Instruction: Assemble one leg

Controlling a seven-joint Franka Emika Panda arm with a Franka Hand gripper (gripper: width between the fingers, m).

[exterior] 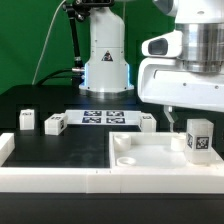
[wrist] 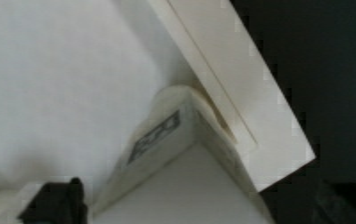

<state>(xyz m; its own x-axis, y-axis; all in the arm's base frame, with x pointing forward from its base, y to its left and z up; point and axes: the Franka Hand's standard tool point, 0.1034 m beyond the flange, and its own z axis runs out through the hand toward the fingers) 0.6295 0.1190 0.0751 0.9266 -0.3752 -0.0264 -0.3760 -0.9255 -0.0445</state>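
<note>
One leg (exterior: 198, 139) stands upright on the big white panel (exterior: 150, 158) near its corner on the exterior view's right, just under our hand (exterior: 181, 117), maybe so it can go into a round socket; three more legs wait on the black worktop (exterior: 40, 100). From the wrist view we see the leg (wrist: 171, 140) close up between two dark fingertips (wrist: 54, 200), and our hand is open, not clamped on it.

Exterior view: the gripper (exterior: 172, 118) is largely cut off by the picture's top and right edges, and only one finger shows against the dark worktop, so the jaw spacing cannot be read. The tag on the leg (exterior: 198, 139) shows as a black-and-white pattern. The panel (exterior: 150, 155) runs past the right edge. Wrist view: the picture is blurred; the leg (wrist: 162, 145) shows only a smeared tag, and only dark finger stubs (wrist: 54, 203) enter at the edge.
</note>
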